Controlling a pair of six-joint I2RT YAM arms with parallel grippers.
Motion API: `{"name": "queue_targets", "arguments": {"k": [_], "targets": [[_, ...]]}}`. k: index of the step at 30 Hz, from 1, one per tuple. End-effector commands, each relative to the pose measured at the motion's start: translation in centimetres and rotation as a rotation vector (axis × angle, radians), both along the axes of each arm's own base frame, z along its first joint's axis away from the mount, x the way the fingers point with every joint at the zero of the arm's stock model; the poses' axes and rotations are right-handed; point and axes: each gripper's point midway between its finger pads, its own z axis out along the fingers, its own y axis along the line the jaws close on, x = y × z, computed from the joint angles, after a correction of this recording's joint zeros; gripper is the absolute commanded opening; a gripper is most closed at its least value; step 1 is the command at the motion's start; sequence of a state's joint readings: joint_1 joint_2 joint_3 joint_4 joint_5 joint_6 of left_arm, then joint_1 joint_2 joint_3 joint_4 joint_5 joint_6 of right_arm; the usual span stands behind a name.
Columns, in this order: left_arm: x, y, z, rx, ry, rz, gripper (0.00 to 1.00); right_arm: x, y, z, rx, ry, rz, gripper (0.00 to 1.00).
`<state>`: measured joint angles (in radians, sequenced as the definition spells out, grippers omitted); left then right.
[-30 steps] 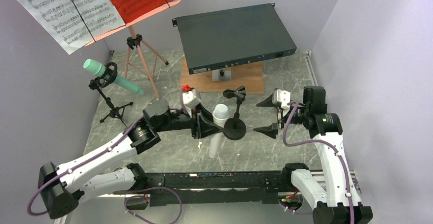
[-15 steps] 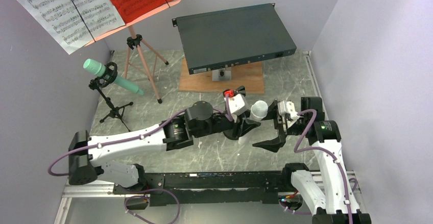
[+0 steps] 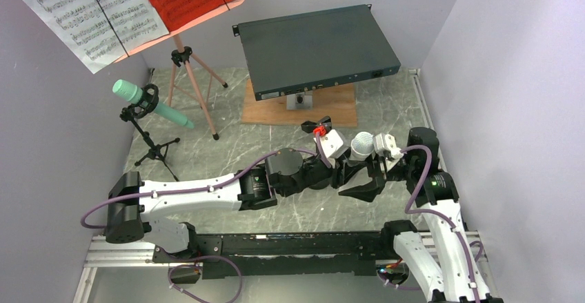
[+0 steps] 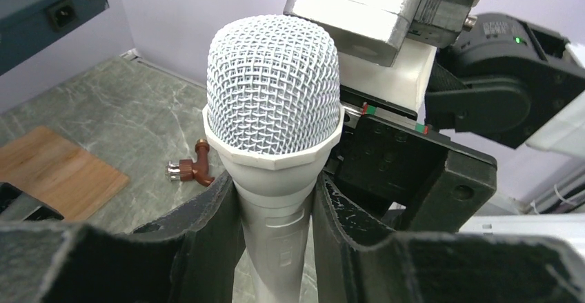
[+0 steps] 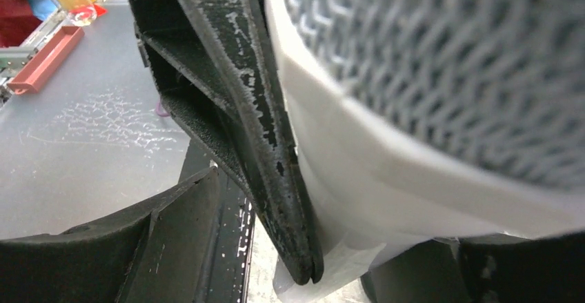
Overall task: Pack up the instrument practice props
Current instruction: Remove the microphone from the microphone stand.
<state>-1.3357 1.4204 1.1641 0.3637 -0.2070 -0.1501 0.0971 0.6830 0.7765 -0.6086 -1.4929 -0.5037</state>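
1. Currently mid-handover: left gripper [image 4: 276, 237] is clamped on the white mic [image 4: 272, 103], just below its mesh head, holding it upright off the worktop [image 3: 317, 210] at front right.
2. Right gripper [image 3: 365, 177] has its jaws apart, straddling the mic; a gap shows on one side, so no grip yet.
3. Next, I'd judge: right must get a firm hold before left lets go, else the mic drops.
4. Mint mic [image 3: 131, 92] & music stand [image 3: 181, 56] aren't packed yet.
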Motion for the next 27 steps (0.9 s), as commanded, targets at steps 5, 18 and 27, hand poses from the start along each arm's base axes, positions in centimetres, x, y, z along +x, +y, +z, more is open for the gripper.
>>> {"name": "queue_targets", "arguments": {"k": [5, 18, 27], "targets": [[1.2, 2.0, 6.1, -0.221, -0.005, 0.098, 0.0, -0.7, 0.9, 1.5, 0.024, 0.066, 0.094, 0.67], [1.7, 2.9, 6.9, -0.266, -0.03, 0.139, 0.0, -0.4, 1.8, 1.3, 0.01, 0.109, 0.135, 0.61], [1.3, 4.7, 6.7, -0.31, -0.023, 0.139, 0.0, -0.3, 1.8, 1.1, 0.016, 0.112, 0.158, 0.65]]}}
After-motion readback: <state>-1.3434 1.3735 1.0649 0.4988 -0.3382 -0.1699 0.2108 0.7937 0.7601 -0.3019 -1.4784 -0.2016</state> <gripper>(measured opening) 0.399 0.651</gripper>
